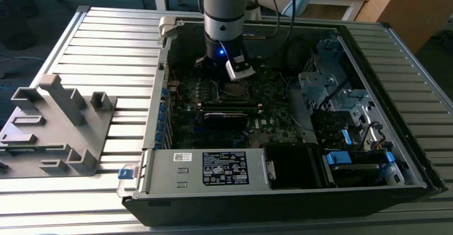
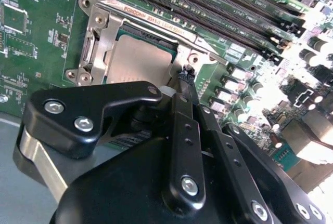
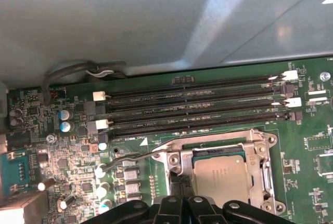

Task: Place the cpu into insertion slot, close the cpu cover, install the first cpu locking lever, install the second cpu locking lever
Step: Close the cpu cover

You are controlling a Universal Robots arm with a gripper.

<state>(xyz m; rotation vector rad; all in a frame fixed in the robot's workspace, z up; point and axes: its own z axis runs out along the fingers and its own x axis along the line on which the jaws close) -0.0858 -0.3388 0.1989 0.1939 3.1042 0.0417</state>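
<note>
currently: cpu sits in insertion slot, cpu cover down over it. gripper fingers pinched together at the socket corner. one locking lever sticks out sideways.

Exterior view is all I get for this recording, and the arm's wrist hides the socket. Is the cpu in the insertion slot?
Observer: Yes. In both wrist views the cpu lies flat in the insertion slot, silver face up.
Operator: And the cpu cover?
Observer: It is down. The cpu cover lies flat around the chip, which shows through its window.
Operator: Any locking lever visible?
Observer: In the first wrist view a wire locking lever juts from the socket's corner toward the capacitors. I cannot tell whether it is latched.
</note>
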